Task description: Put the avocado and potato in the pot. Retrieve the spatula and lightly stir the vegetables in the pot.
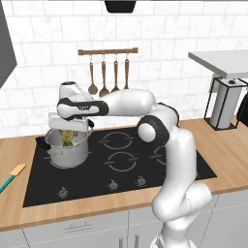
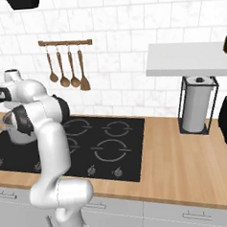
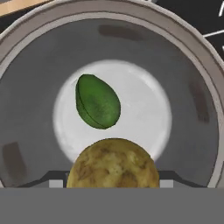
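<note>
One relation matters for the coming move: the potato (image 3: 113, 164) sits straight over the open pot (image 1: 71, 154), so the way to go is plain down, no sideways shift needed. In the hand view I'm looking right into the pot. The avocado (image 3: 97, 101) lies on the pot floor, long axis tilted, pointed end toward the top left of that view. It's a bit left of centre and apart from the potato.

The end effector (image 1: 68, 130) hangs just above the pot rim at the near-left burner of the hob (image 1: 145, 155). Its jaws stand partway apart and clamped on the potato, as far as I can judge. The lump sits snug between the tips at the bottom of the hand view, and I see a yellowish bit under the hand in the left base view.

My read: avocado is done, potato is in hand and not yet dropped. Release should land it beside the avocado, w/ room on the floor to the right.

The spatula (image 1: 12, 177) lies on the counter (image 1: 227, 160) well left of the pot, untouched, handle running toward the near-left edge. That's the next reach, to the left and nearer.
</note>
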Controlling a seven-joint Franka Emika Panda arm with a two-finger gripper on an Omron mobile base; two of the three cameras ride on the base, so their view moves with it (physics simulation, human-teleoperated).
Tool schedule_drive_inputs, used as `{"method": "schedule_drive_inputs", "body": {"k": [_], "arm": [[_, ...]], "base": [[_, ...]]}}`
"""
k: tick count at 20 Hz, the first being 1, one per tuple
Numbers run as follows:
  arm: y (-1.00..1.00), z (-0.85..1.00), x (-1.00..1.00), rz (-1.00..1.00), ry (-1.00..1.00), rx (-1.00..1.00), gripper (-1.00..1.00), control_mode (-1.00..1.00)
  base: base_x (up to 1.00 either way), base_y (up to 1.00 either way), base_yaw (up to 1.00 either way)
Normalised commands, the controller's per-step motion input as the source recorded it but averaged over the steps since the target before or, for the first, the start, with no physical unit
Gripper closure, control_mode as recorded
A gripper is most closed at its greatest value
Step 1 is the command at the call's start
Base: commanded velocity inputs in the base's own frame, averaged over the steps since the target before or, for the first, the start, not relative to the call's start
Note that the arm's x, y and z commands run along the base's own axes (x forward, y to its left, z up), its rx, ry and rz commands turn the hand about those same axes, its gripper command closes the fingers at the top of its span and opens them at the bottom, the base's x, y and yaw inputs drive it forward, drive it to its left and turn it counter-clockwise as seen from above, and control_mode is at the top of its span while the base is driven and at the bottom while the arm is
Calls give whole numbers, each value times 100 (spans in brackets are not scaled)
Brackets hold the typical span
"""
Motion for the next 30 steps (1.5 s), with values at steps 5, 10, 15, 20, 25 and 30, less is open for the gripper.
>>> {"method": "schedule_drive_inputs", "body": {"k": [5, 10, 15, 20, 25, 30], "arm": [[7, -38, 4, 0, 0, 0, 100, -100], [-1, -25, 0, 0, 0, 0, 100, -100], [0, -28, 0, 0, 0, 2, 100, -100], [0, -26, 0, 0, 0, 0, -100, -100], [0, -2, 0, 0, 0, 0, -100, -100], [0, 23, -6, 0, -7, 0, -100, -100]], "base": [[0, 0, 0], [0, 0, 0], [0, 0, 0], [0, 0, 0], [0, 0, 0], [0, 0, 0]]}}
